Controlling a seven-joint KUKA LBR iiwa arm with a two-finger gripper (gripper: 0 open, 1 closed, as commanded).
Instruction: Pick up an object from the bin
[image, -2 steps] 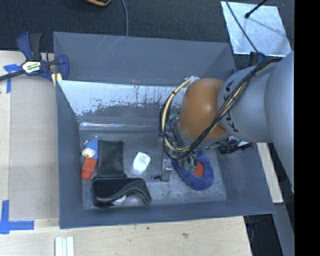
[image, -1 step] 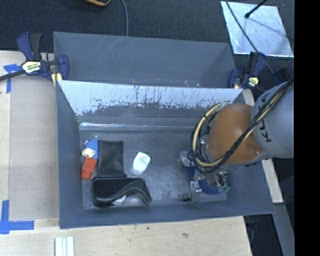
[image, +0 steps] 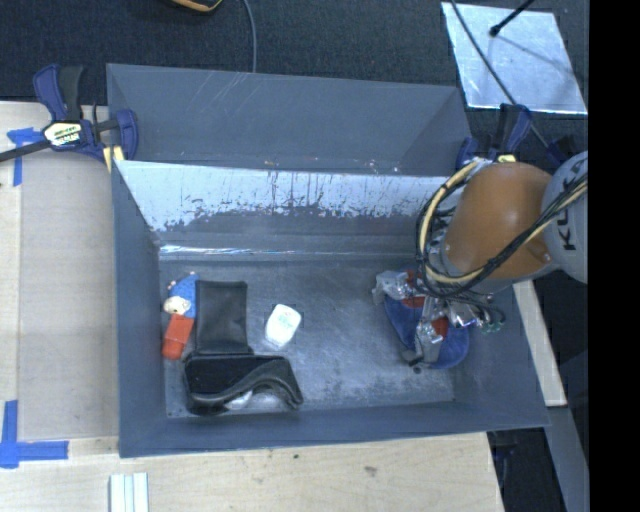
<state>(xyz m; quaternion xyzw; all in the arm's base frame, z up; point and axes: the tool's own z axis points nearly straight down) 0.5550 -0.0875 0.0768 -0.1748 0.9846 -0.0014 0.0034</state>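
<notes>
My gripper (image: 428, 343) hangs low at the right end of the bin floor, pressed down into a blue, rounded soft-looking thing (image: 399, 318). That blue thing spreads out to both sides of the gripper, with part of it hidden beneath. A small grey and red piece (image: 393, 289) lies at the blue thing's upper left edge, and I cannot tell what it is.
At the left end of the bin lie an orange, blue and white toy-like item (image: 178, 317), a black flat pouch (image: 221, 314), a black curved thing (image: 240, 382) and a small white block (image: 282, 325). The arm's orange cover and cables hang over the bin's right wall.
</notes>
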